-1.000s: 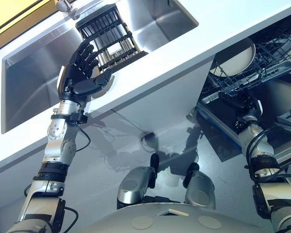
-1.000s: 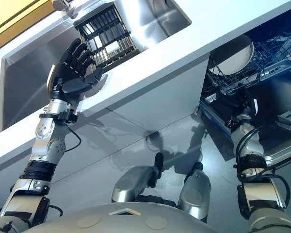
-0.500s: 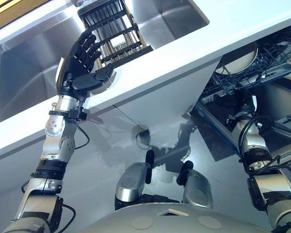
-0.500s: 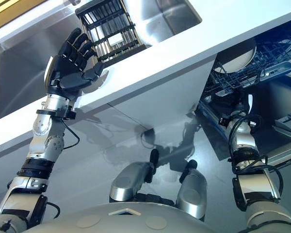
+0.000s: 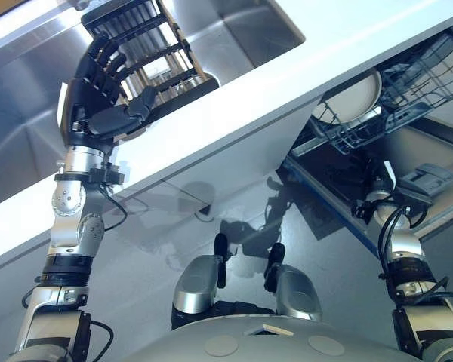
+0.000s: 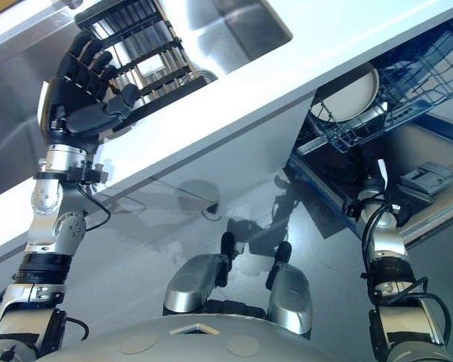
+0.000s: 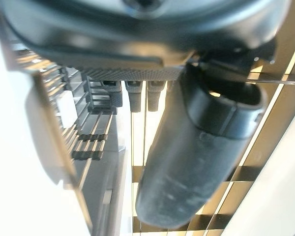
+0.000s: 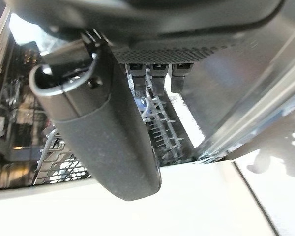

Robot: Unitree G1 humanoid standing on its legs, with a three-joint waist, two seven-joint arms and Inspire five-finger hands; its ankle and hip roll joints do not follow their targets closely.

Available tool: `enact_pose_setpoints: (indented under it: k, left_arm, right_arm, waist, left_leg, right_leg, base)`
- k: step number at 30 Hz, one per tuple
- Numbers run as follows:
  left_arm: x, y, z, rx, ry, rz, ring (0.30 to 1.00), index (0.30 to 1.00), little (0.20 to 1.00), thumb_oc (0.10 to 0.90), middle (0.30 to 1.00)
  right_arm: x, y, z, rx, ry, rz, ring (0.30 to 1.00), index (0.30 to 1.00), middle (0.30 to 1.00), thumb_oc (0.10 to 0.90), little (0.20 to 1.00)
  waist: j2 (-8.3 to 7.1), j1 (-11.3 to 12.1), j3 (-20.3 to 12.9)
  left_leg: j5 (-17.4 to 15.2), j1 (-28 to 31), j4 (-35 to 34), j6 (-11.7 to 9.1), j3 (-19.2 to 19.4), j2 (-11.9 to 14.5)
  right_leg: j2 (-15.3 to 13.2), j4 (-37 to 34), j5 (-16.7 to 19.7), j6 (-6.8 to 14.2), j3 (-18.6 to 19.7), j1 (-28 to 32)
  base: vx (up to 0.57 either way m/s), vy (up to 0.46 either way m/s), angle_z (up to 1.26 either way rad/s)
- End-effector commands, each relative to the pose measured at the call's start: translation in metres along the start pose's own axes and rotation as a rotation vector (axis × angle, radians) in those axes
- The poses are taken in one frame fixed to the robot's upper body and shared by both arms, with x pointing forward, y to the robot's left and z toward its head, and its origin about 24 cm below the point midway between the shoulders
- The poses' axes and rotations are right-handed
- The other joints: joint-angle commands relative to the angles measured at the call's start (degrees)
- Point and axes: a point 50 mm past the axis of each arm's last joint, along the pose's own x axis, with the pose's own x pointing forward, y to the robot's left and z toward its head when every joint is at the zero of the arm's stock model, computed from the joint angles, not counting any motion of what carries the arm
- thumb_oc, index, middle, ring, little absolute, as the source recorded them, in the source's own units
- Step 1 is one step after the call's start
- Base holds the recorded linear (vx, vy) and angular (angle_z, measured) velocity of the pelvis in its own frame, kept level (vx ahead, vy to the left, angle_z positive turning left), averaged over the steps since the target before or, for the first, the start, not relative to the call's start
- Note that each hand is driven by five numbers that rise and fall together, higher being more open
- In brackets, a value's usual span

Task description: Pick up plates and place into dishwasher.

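Observation:
A white plate [image 5: 352,98] stands on edge in the dishwasher's blue-grey wire rack [image 5: 408,79], pulled out under the counter. My right hand [image 5: 373,199] hangs just below that rack, over the open door, with nothing in it. Its own wrist view shows the thumb [image 8: 101,123] straight and the rack's tines [image 8: 160,132] beyond. My left hand [image 5: 98,90] is raised over the sink, open, palm toward the black dish rack [image 5: 147,45]. Its fingers overlap the rack's near end. The thumb [image 7: 196,157] lies across the rack's bars [image 7: 88,142].
The steel sink [image 5: 234,30] is set in a white counter [image 5: 287,83] whose front edge runs between my two arms. The dishwasher's open door [image 5: 442,147] with its dispenser [image 5: 419,179] lies low on the right.
The camera has shifted. My left hand has risen and moved in against the dish rack's near end. My right hand has dropped a little below the dishwasher rack.

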Motion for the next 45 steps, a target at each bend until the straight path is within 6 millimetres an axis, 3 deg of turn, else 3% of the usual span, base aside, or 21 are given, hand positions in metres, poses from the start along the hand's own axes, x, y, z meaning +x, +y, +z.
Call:
enact_pose_setpoints:
  k: [1,12,15,18,22,25,29,37,45]
  left_arm:
    - [0.002,0.005,-0.001,0.043,-0.011,0.014,0.9,0.9,0.9,0.8,0.9]
    - [0.008,0.013,0.001,0.066,-0.001,0.007,0.9,0.9,0.9,0.8,0.9]
    - [0.007,0.015,0.0,0.056,0.005,0.01,0.9,0.9,0.9,0.8,0.9]
    - [0.003,0.015,-0.006,0.047,0.024,0.014,0.9,0.9,0.9,0.8,0.9]
    - [0.001,0.017,-0.011,0.038,0.035,0.026,0.9,0.9,0.9,0.8,0.9]
    - [-0.003,0.017,-0.013,0.036,0.039,0.042,0.9,0.9,0.9,0.8,0.9]
    - [-0.009,0.017,-0.018,0.019,0.053,0.065,0.9,0.9,0.9,0.8,0.9]
    - [-0.01,0.007,-0.027,-0.011,0.078,0.053,0.9,0.9,0.9,0.8,0.9]
    - [-0.002,0.003,-0.023,-0.013,0.089,0.029,0.9,0.9,0.9,0.8,0.9]
  right_arm:
    - [-0.004,-0.009,0.028,0.003,-0.168,-0.014,0.9,0.9,0.9,0.8,0.9]
    - [-0.003,-0.034,0.01,-0.006,-0.04,0.02,0.9,0.9,0.9,0.8,0.9]
    - [-0.001,-0.034,0.016,0.152,-0.063,0.074,0.9,0.9,0.9,0.8,0.9]
    - [-0.002,-0.022,0.018,0.356,-0.113,0.146,0.9,0.9,0.9,0.8,0.9]
    - [-0.003,-0.023,0.028,0.317,-0.222,-0.037,0.9,0.9,0.9,0.8,0.9]
    - [-0.004,-0.017,0.04,0.277,-0.296,-0.054,0.9,0.9,0.9,0.8,0.9]
    - [-0.005,-0.012,0.04,0.231,-0.303,-0.04,0.9,0.9,0.9,0.8,0.9]
    - [0.008,-0.013,0.035,0.3,-0.212,-0.097,0.9,0.9,0.9,0.8,0.9]
    - [0.022,-0.003,0.062,0.301,-0.262,-0.081,0.9,0.9,0.9,0.8,0.9]
  waist:
    - [-1.05,-3.3,-6.0]
    - [-0.68,-4.4,-8.3]
    - [-0.65,-4.3,-8.5]
    - [-0.46,-4.3,-9.0]
    - [0.07,-4.4,-10.0]
    - [0.45,-4.4,-10.3]
    - [0.98,-4.1,-10.5]
    - [1.97,-3.0,-9.1]
    - [2.87,-0.7,-5.9]
  left_leg:
    - [-5.1,-1.1,1.2,3.6,2.2,-3.7]
    - [-5.4,0.4,0.2,2.5,2.7,-3.2]
    - [-5.7,0.6,0.8,2.2,2.2,-3.2]
    - [-5.8,1.0,0.7,1.9,1.8,-3.3]
    - [-5.2,1.5,-1.1,1.9,2.0,-3.5]
    - [-5.1,1.8,-1.7,2.0,1.9,-3.7]
    - [-5.4,2.0,-1.4,2.1,1.6,-3.9]
    - [-5.3,1.0,0.1,2.2,0.6,-4.5]
    - [-5.1,-2.1,2.8,2.8,-1.5,-5.3]
  right_leg:
    - [1.1,4.3,-4.8,1.9,-0.2,-1.2]
    - [2.0,2.4,-5.5,1.4,-0.5,0.7]
    - [2.0,2.2,-5.5,1.2,-0.7,1.2]
    - [2.1,1.4,-5.4,1.2,-0.8,1.9]
    - [2.4,-0.2,-5.0,1.5,-0.8,2.2]
    - [2.4,-0.6,-4.9,1.5,-0.7,2.2]
    - [1.9,-0.4,-5.1,1.5,-0.8,2.4]
    - [0.6,1.6,-5.4,1.2,-1.1,1.6]
    - [-0.7,5.5,-5.7,0.8,-1.4,-1.2]
  base:
    - [-0.05,-0.078,-0.2]
    - [-0.02,-0.047,-0.09]
    - [0.01,-0.004,0.0]
    - [0.05,0.008,0.01]
    - [0.01,0.016,0.01]
    - [0.02,0.047,-0.02]
    - [0.06,0.059,-0.02]
    - [0.07,0.077,0.04]
    - [0.04,0.07,0.17]
